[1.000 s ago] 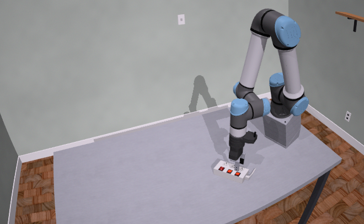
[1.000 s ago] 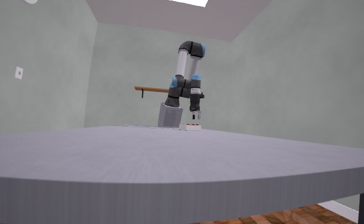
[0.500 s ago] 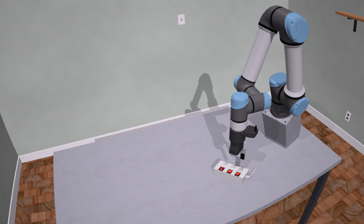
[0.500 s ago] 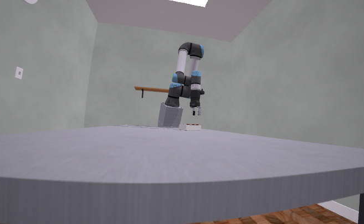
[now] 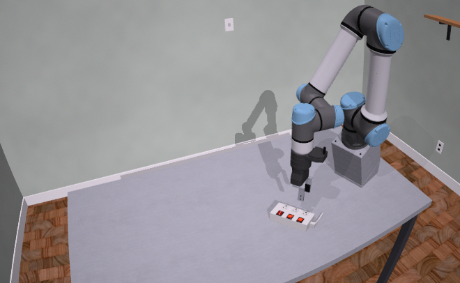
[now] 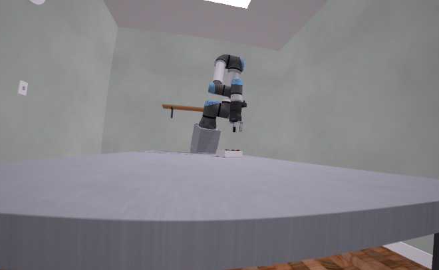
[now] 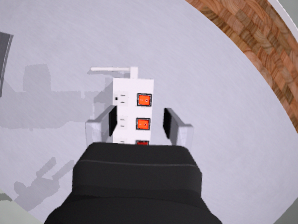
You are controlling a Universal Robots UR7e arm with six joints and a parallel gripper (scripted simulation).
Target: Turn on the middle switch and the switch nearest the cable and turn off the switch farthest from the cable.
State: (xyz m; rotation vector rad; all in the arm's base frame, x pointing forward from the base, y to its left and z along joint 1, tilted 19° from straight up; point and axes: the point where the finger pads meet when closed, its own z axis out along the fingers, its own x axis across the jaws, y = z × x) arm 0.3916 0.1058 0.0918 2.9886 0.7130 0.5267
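The white power strip (image 5: 293, 217) lies flat and the right way up on the grey table, its short cable stub (image 5: 317, 218) at the right end. Its three red switches sit in a row. The switch nearest the cable (image 5: 300, 219) and the middle switch (image 5: 290, 216) glow bright orange-red. The switch farthest from the cable (image 5: 279, 212) looks darker. My gripper (image 5: 304, 191) hangs open and empty a little above the strip. In the wrist view the open fingers stand either side of the strip (image 7: 133, 110), and the gripper body hides the far switch. The strip also shows in the exterior view (image 6: 229, 153), below the gripper (image 6: 237, 127).
The robot's grey pedestal (image 5: 355, 165) stands at the table's back right, close behind the strip. The table's curved front edge (image 5: 365, 242) runs just past the strip. A wooden shelf (image 5: 451, 24) is on the right wall.
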